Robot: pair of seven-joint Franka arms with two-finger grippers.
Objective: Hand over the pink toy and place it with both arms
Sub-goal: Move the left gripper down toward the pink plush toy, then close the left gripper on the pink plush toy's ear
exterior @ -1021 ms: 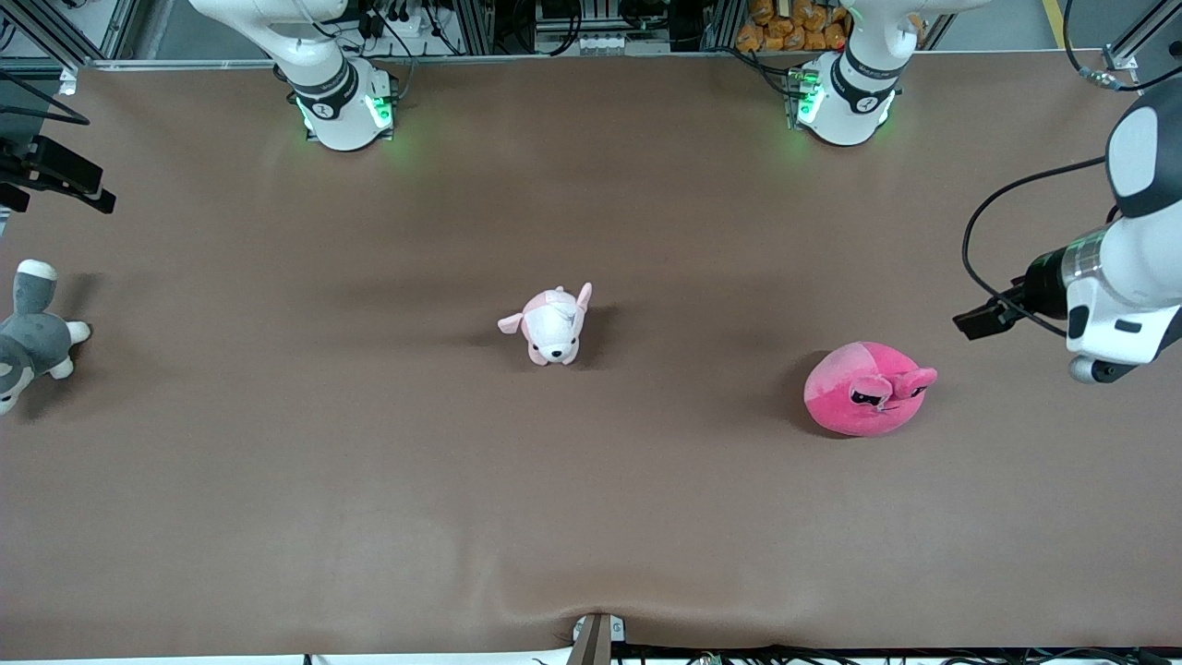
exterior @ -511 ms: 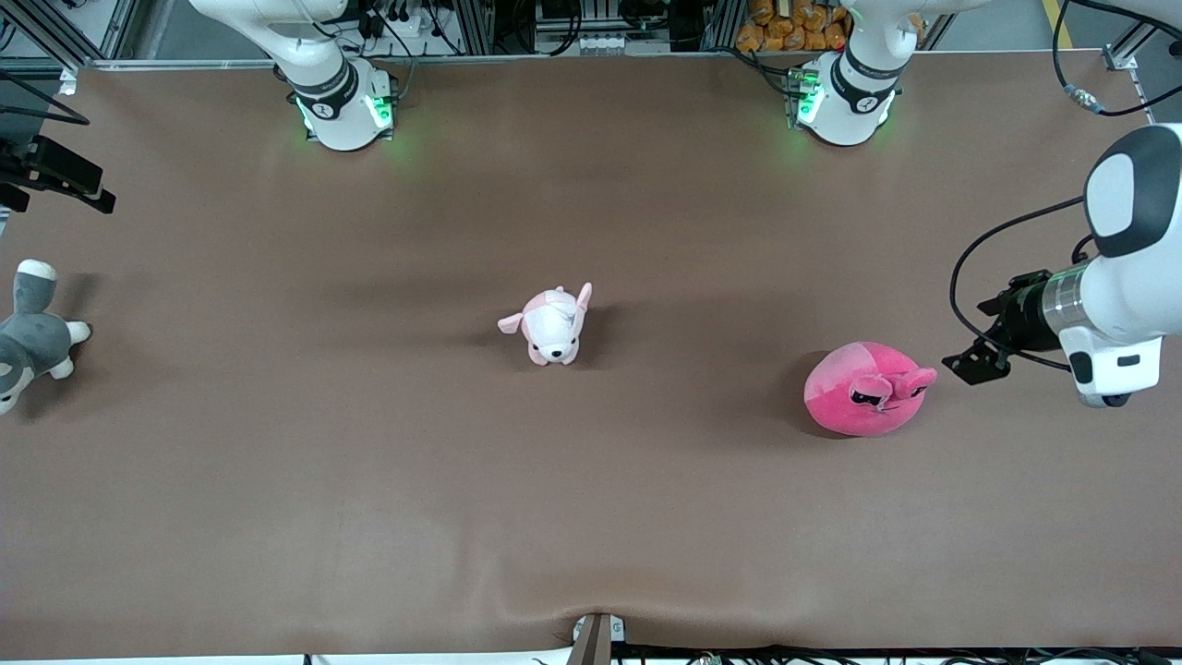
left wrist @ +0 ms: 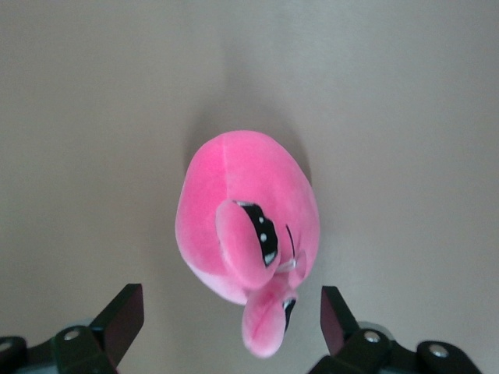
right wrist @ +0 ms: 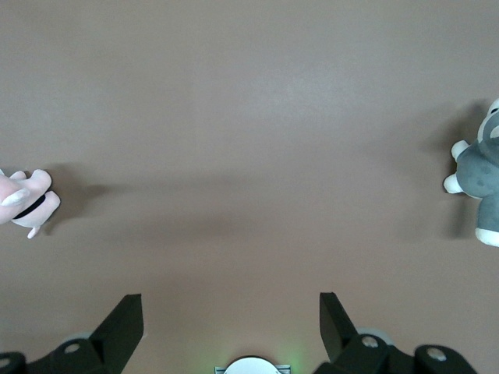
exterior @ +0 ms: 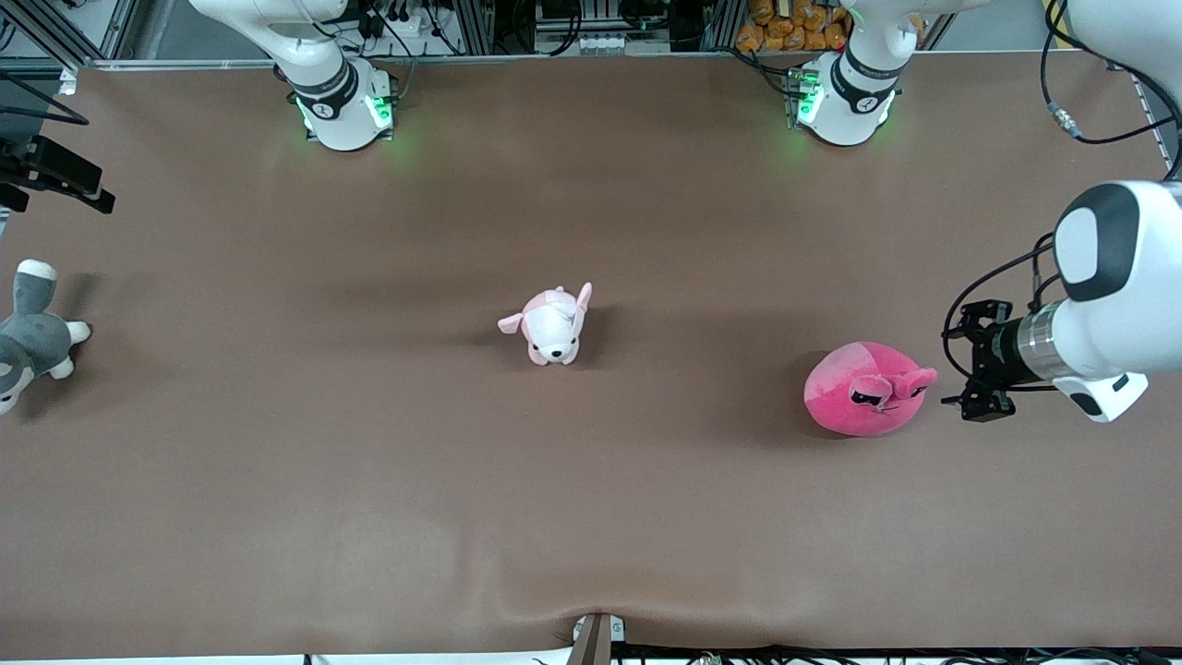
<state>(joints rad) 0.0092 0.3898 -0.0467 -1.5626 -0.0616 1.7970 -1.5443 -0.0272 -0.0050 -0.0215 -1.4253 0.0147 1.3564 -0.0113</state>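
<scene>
The pink toy [exterior: 866, 400], a round hot-pink plush with stubby ears and sleepy eyes, lies on the brown table toward the left arm's end. My left gripper [exterior: 960, 362] is open and empty, well above the toy and aimed at it. In the left wrist view the toy [left wrist: 245, 222] lies ahead of the open gripper [left wrist: 230, 304], with nothing yet between the fingers. My right gripper [exterior: 65, 185] waits at the right arm's end of the table, and it is open and empty in its wrist view [right wrist: 230, 308].
A small pale pink-and-white dog plush [exterior: 552, 328] stands mid-table, also in the right wrist view [right wrist: 23, 199]. A grey-and-white plush [exterior: 32, 337] lies at the right arm's end, also in that view [right wrist: 479, 183]. The arm bases stand along the table's edge farthest from the front camera.
My left arm has swung toward the front camera and turned its gripper to face the pink toy, ending closer to it. The toys and the right arm have not moved.
</scene>
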